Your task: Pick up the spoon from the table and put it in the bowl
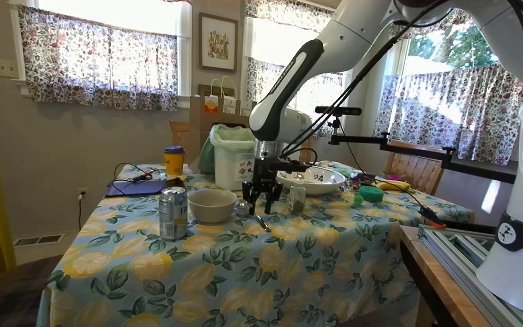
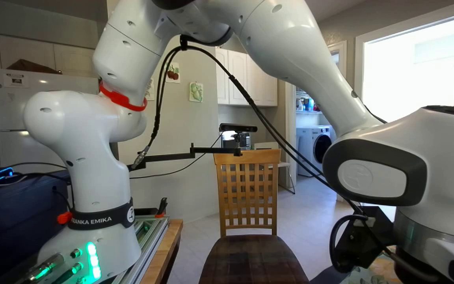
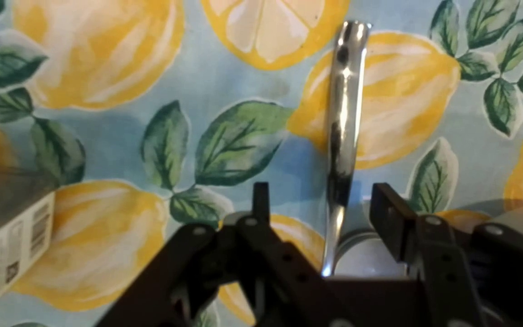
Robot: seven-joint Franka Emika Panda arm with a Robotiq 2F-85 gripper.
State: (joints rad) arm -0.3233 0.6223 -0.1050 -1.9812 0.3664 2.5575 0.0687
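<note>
Claw (image 3: 323, 204) closest to the lens, black, along the lower edge of the wrist view. Its fingers (image 3: 391, 222) stand well apart, holding nothing; the slim part of the spoon (image 3: 345, 118) shows in the gap between them, clear of both in that view. Height of the fingertips above the cloth (image 3: 107, 145): a few centimetres at most.

Spoon, appearance: silvery metal, mirror-bright. Handle broad and blunt at the far end, tapering to a narrow neck towards the claw. Bright streaks run along its length; near-black reflections sit by the blunt end and again where the handle narrows. Thin pale line along the right edge. Scoop end hidden behind the claw's body.

Spoon, position: on the bench (image 1: 229, 245), lying partly across a printed yellow lemon, handle a little off vertical in the wrist view. Round-topped item (image 3: 366, 261) just beside the neck. Barcoded object (image 3: 16, 247) at the left edge, well apart from the spoon. In an exterior view the spoon reads as a slanting grey sliver below the claw, broad end towards the camera, outside the pale grey bowl (image 1: 212, 211). That bowl stands upright near it, a silver can (image 1: 173, 218) just beside the bowl.
</note>
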